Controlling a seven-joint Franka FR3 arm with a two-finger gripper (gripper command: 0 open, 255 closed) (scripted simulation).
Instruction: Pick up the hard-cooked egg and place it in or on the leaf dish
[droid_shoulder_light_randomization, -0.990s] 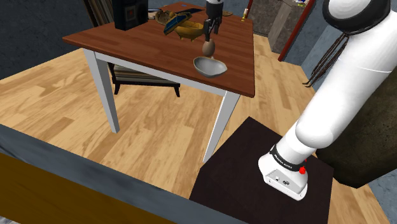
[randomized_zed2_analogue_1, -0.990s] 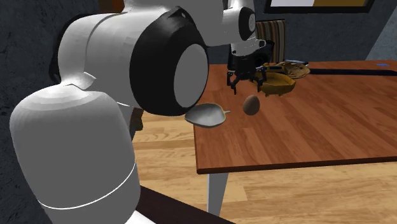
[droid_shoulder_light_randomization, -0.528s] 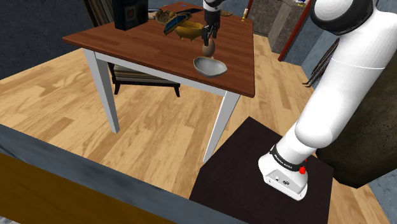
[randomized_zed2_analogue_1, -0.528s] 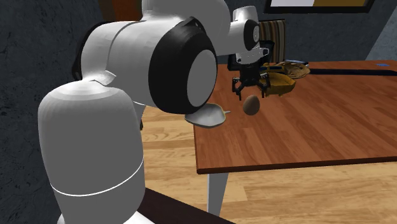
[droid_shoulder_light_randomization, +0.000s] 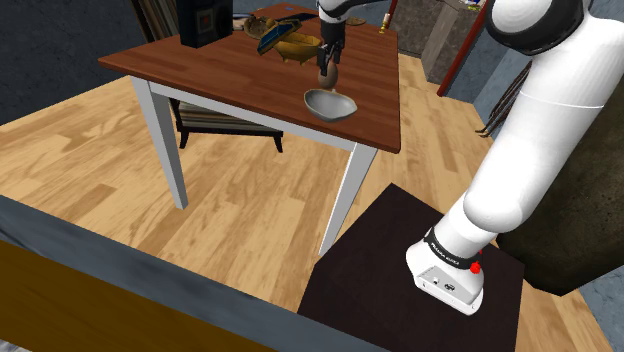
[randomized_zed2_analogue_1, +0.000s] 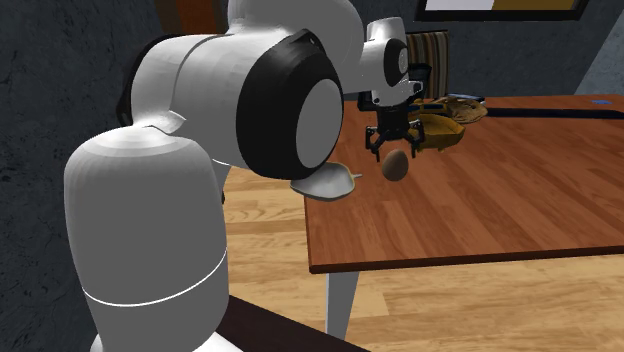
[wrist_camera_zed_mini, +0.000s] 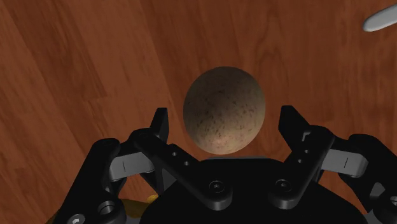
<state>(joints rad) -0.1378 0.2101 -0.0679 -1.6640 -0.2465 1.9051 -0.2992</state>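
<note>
**Egg bracketed, grip not yet made**

The mostly black two-finger gripper (wrist_camera_zed_mini: 223, 118) hangs released, its fingers standing apart on either side of the speckled brown rounded egg (wrist_camera_zed_mini: 224, 109). Neither finger touches the shell. The egg rests on the red-brown wooden worktop (wrist_camera_zed_mini: 76, 76), roughly centred in the gap. In the second exterior view the fingertips sit about level with its crown.

Recommendation: lower straight down until the pads flank the widest part of the egg, stopping short of the worktop. Then close slowly and evenly. In my judgement a rounded shell pinched too high is likely to squirt out, and an off-centre close would roll it away.

The grey leaf-shaped dish (droid_shoulder_light_randomization: 329, 104) lies near the egg, by the worktop's edge on the stand's side. The carry is therefore short: lift only enough to pass its rim. Set the egg low in the hollow.

A yellow-brown bowl (droid_shoulder_light_randomization: 290, 45) stands just beyond the gripper and should be kept clear of on the lift
</note>
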